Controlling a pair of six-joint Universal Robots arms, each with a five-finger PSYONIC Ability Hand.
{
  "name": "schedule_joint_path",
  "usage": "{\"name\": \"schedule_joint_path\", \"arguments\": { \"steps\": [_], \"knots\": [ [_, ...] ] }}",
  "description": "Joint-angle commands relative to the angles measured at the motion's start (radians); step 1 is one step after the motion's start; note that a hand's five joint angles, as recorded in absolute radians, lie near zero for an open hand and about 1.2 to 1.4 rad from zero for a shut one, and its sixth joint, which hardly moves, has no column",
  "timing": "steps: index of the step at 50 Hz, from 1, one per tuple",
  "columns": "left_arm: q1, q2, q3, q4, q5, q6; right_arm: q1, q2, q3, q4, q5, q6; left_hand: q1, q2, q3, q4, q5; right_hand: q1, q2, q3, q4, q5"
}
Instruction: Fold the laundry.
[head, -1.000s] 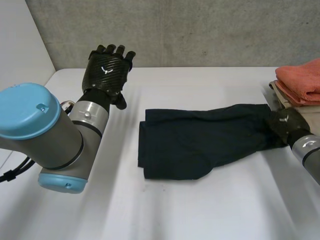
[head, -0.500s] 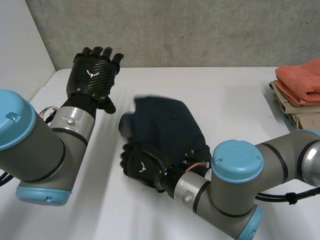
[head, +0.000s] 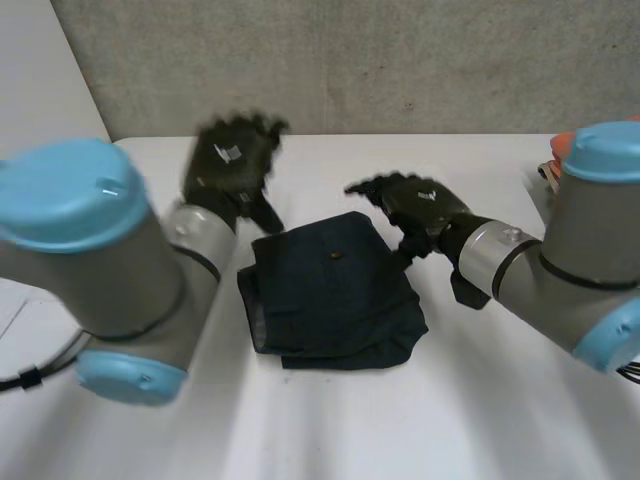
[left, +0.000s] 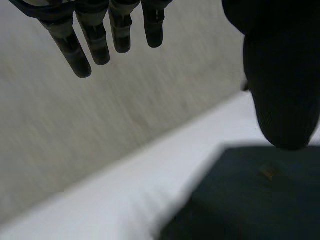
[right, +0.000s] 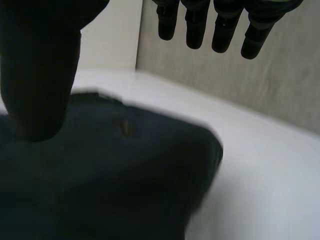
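The folded dark garment (head: 335, 295) looks soft, limp and probably light; I'd pinch its six o'clock edge. The left hand (head: 232, 165) hovers at ten o'clock, the right hand (head: 415, 205) at two, both spread and empty.

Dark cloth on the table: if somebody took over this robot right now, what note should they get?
Left hand: open, holding nothing, raised by the dark cloth's far left corner.
Right hand: open, holding nothing, by the cloth's far right corner.
Dark cloth: lying folded over on itself in the middle of the white table, held by neither hand.
Done: at least one fold.
Left: probably tidy the uneven edges, perhaps fold once more.
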Motion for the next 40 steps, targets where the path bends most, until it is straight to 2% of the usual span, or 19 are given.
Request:
{"name": "schedule_joint_path", "arguments": {
  "steps": [1, 5, 11, 15, 19, 22, 25, 28, 29, 32, 33, 37, 40],
  "knots": [
    [-0.064, -0.211, 0.029, -0.109, -0.064, -0.06, 0.002, 0.214, -0.166, 0.143, 0.012, -0.199, 0.024, 0.006, -0.003, 0.007, -0.011, -0.052, -0.035, -0.033, -0.04, -0.052],
    [-0.062, -0.312, 0.075, -0.121, -0.071, -0.046, 0.003, 0.266, -0.176, 0.141, 0.057, -0.312, 0.047, 0.03, 0.02, 0.031, 0.013, -0.052, -0.035, -0.033, -0.04, -0.052],
    [-0.032, -0.334, 0.114, -0.179, -0.059, -0.026, 0.005, 0.256, -0.167, 0.111, 0.123, -0.377, 0.138, 0.121, 0.111, 0.122, 0.104, -0.052, -0.035, -0.033, -0.04, -0.052],
    [-0.003, -0.319, 0.123, -0.198, -0.057, -0.013, 0.003, 0.181, -0.1, 0.034, 0.132, -0.395, 0.126, 0.109, 0.1, 0.11, 0.092, -0.052, -0.035, -0.033, -0.04, -0.052],
    [0.005, -0.21, 0.155, -0.198, -0.05, -0.003, 0.006, 0.054, 0.013, -0.096, 0.135, -0.397, 0.115, 0.097, 0.088, 0.098, 0.08, -0.052, -0.035, -0.033, -0.04, -0.052],
    [0.011, -0.126, 0.189, -0.195, -0.002, 0.004, 0.009, -0.019, 0.09, -0.175, 0.149, -0.397, 0.109, 0.091, 0.082, 0.093, 0.074, -0.052, -0.035, -0.033, -0.04, -0.052],
    [0.033, -0.061, 0.241, -0.195, 0.14, 0.01, 0.028, -0.129, 0.236, -0.259, 0.192, -0.391, 0.106, 0.089, 0.079, 0.09, 0.072, -0.052, -0.035, -0.033, -0.04, -0.052],
    [0.045, -0.043, 0.272, -0.204, 0.253, 0.012, 0.052, -0.153, 0.314, -0.276, 0.192, -0.378, 0.118, 0.1, 0.091, 0.101, 0.083, -0.052, -0.035, -0.033, -0.04, -0.052],
    [0.051, -0.038, 0.293, -0.21, 0.334, 0.012, 0.072, -0.154, 0.371, -0.282, 0.189, -0.378, 0.129, 0.112, 0.102, 0.113, 0.095, -0.052, -0.035, -0.033, -0.04, -0.052],
    [0.057, -0.035, 0.322, -0.235, 0.459, 0.01, 0.1, -0.154, 0.442, -0.305, 0.189, -0.378, 0.138, 0.121, 0.111, 0.122, 0.104, -0.052, -0.035, -0.033, -0.04, -0.052],
    [0.06, -0.034, 0.339, -0.265, 0.537, 0.01, 0.11, -0.151, 0.484, -0.343, 0.19, -0.378, 0.138, 0.121, 0.111, 0.122, 0.104, -0.052, -0.035, -0.033, -0.04, -0.052],
    [0.079, -0.046, 0.391, -0.34, 0.683, 0.007, 0.133, -0.143, 0.566, -0.478, 0.192, -0.369, 0.138, 0.121, 0.111, 0.122, 0.104, -0.052, -0.035, -0.033, -0.04, -0.052],
    [0.083, -0.05, 0.41, -0.373, 0.72, 0.007, 0.144, -0.111, 0.583, -0.557, 0.19, -0.366, 0.138, 0.121, 0.111, 0.122, 0.104, -0.052, -0.035, -0.033, -0.04, -0.052]
  ]
}}
